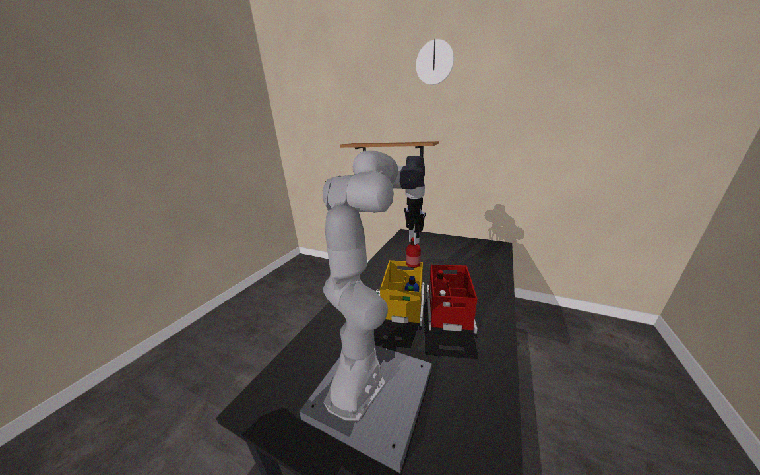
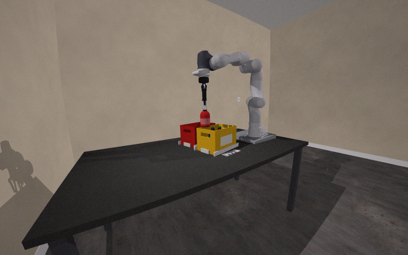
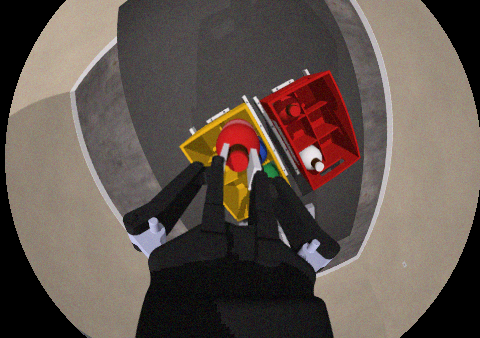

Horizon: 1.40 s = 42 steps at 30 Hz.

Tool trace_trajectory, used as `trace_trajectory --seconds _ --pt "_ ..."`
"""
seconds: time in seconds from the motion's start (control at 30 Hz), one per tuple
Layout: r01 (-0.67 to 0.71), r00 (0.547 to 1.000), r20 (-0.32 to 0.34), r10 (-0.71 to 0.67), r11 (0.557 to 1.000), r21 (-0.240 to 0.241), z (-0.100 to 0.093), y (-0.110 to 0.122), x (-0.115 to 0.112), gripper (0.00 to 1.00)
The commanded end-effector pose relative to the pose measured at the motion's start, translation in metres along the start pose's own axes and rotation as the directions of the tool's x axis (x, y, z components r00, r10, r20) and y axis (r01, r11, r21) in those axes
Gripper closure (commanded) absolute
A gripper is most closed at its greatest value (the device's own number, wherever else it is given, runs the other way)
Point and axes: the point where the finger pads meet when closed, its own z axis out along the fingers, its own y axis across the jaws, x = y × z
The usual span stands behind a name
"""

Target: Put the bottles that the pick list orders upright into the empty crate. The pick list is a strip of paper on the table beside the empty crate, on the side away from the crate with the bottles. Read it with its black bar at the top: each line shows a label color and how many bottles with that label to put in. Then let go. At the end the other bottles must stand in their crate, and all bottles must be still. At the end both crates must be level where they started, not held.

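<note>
My gripper [image 1: 413, 238] [image 2: 204, 109] [image 3: 238, 154] is shut on the neck of a red bottle [image 1: 413, 254] [image 2: 204, 118] [image 3: 237, 134] with a pink label. The bottle hangs upright over the yellow crate [image 1: 402, 310] [image 2: 206, 147] [image 3: 190, 145], its base about rim height or a little above. In the yellow crate stand a blue bottle [image 1: 411, 284] [image 3: 263, 149] and a green bottle [image 3: 270, 171]. The red crate [image 1: 452, 316] [image 2: 187, 136] [image 3: 270, 97] holds a red bottle [image 1: 441, 276] [image 3: 293, 110] and a white bottle [image 3: 311, 157]. The pick list [image 2: 231, 152] lies beside the yellow crate; its lines are too small to read.
White rails [image 2: 226, 149] stand around both crates on the dark table [image 2: 129, 177]. The crates are side by side with a narrow gap. The arm's base plate [image 1: 394, 407] is at the table's near end in the top view. A wooden shelf [image 1: 389, 144] is on the wall behind.
</note>
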Motion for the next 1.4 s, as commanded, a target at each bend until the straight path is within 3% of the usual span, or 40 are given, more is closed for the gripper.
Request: trace_trajectory --seconds 0.0,0.43,1.37 --pt "-0.003 1.0 -0.009 0.003 1.0 0.001 -0.005 0.001 0.003 1.0" --pt "-0.003 1.0 -0.009 0.003 1.0 0.001 -0.005 0.001 0.003 1.0" --pt "-0.003 1.0 -0.009 0.003 1.0 0.001 0.019 -0.001 0.005 1.0"
